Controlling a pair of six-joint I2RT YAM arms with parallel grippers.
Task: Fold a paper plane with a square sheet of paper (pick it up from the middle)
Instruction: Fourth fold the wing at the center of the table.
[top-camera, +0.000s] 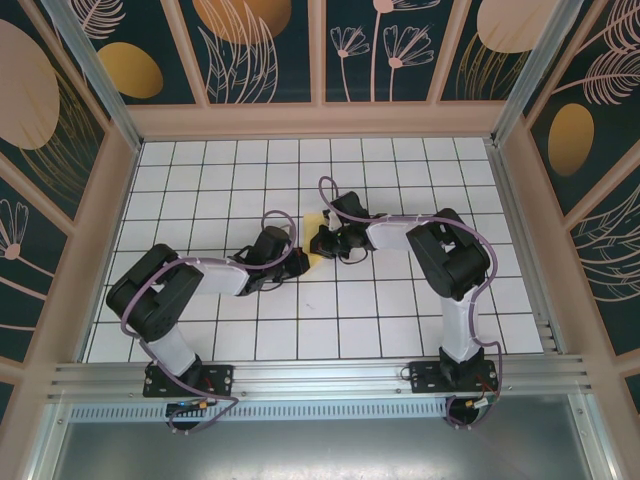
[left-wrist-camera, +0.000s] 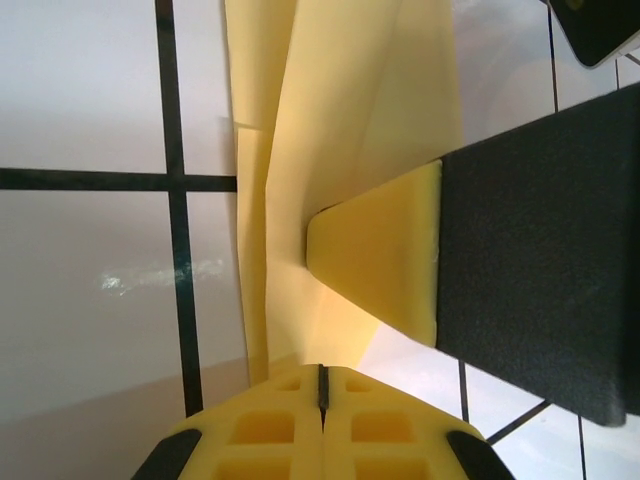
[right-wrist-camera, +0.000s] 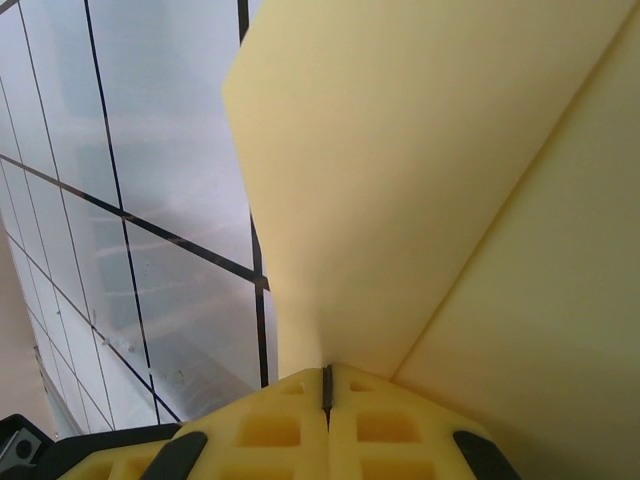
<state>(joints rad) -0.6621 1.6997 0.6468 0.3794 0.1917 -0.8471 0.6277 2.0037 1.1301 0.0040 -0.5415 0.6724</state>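
So, the thin bright yellow sheet of paper, partly folded, is out in the middle of the white grid-tiled table, right where the two arms meet. The left gripper has its jaws pressed together on the paper's narrow end. The right gripper is clamped on a fold too, with a flap standing up from it.
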